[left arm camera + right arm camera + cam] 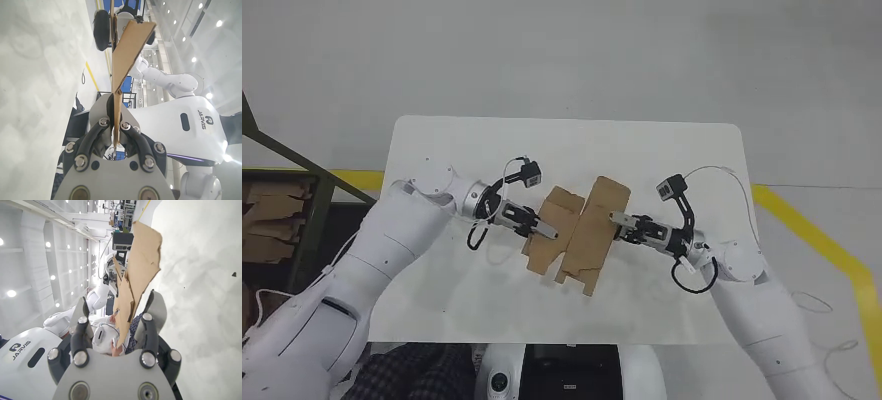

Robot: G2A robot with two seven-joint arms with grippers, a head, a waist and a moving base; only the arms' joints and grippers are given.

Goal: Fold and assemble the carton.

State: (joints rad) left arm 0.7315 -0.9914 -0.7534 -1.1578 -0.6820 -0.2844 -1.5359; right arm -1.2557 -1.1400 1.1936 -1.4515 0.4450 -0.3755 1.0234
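Over mid-table, the cardboard carton [576, 236] is hanging half-flat, flaps overlapping, its folds hard to read. The left gripper [114, 106] is pinching one edge tight. The right gripper [119, 300] is gaping wide around the opposite edge. White table [442, 150], grey floor [542, 60], yellow tape line [817, 238].

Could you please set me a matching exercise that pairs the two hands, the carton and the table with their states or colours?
Things:
1. left hand
2. right hand
3. carton
4. table

States:
A. white
B. open, with the carton's edge in the gap
C. brown, between both hands
D. shut on the carton

Pairs: 1-D; 2-B; 3-C; 4-A
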